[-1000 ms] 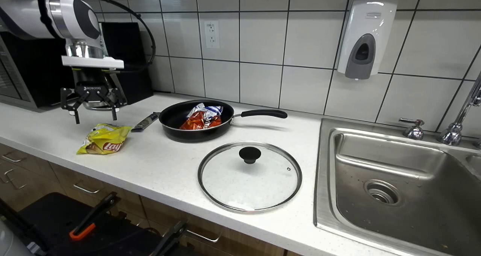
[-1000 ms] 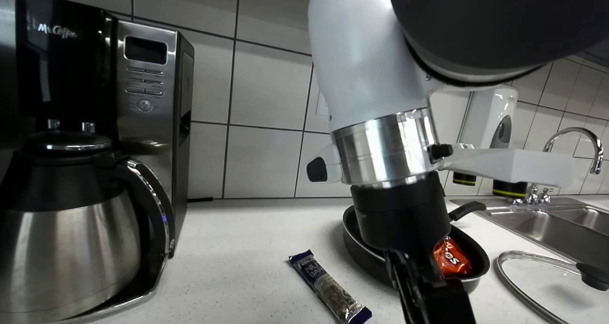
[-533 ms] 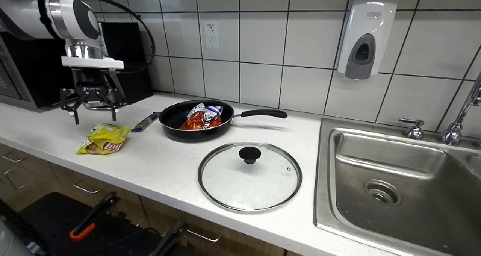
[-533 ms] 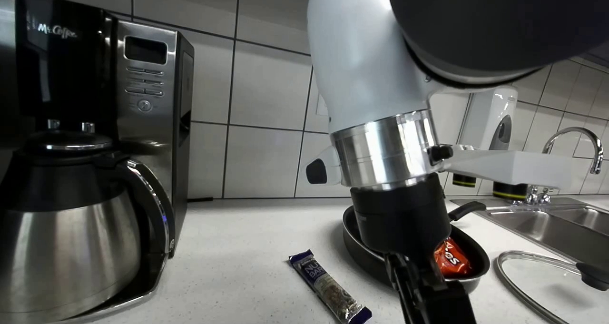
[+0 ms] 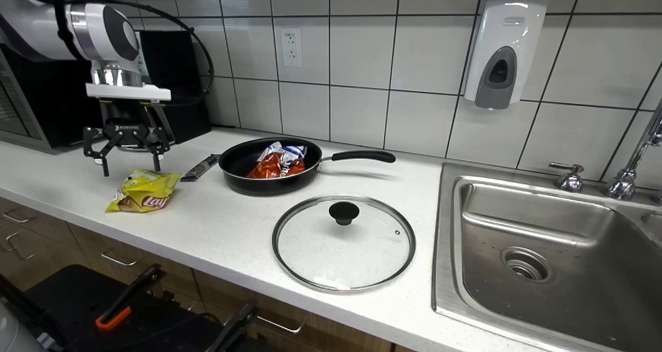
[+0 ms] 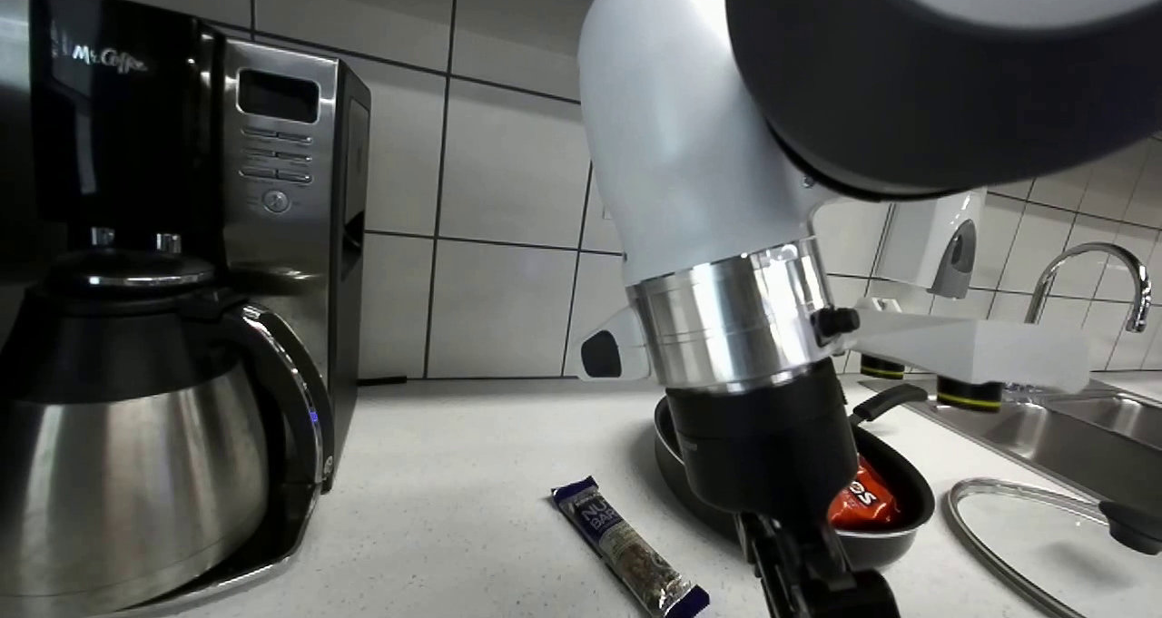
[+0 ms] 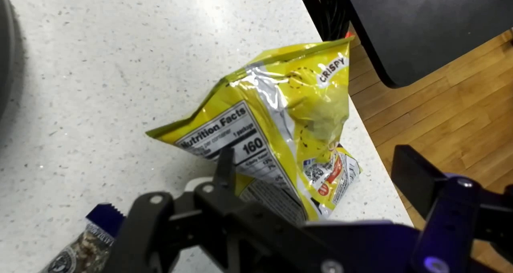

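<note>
Yellow chip bag (image 5: 144, 192) sits crumpled near the front edge of the tabletop (image 5: 222, 233), below the pincer (image 5: 131, 171), whose fingers (image 7: 415, 176) are spread wide; whether a fingertip touches the bag cannot be told. In the wrist view those dark fingers cover the bag's lower portion and part of its nutrition panel (image 7: 234, 126), where the smaller print blurs. A nut bar (image 7: 86, 247), cut off by the lower edge there, lies near both the bag and a black pan (image 5: 264, 187), itself only a dark sliver at the wrist view's left side. In an exterior view, the arm (image 6: 672, 146) hides much of the pan, leaving part of a red packet (image 6: 867, 502) showing inside, while the pincer's tips and a glass lid (image 6: 1044, 545) run out of frame.
</note>
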`<action>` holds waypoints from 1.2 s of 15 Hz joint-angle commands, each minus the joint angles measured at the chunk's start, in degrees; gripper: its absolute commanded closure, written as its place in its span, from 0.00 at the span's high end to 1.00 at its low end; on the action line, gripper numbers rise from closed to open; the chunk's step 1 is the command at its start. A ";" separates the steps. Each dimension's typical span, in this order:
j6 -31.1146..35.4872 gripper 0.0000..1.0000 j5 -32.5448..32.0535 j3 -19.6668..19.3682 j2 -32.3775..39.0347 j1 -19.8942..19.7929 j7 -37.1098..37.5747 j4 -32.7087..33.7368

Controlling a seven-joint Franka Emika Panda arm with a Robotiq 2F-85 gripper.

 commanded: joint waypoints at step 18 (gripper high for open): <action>-0.64 0.00 -2.65 0.68 0.70 -0.66 -1.24 0.89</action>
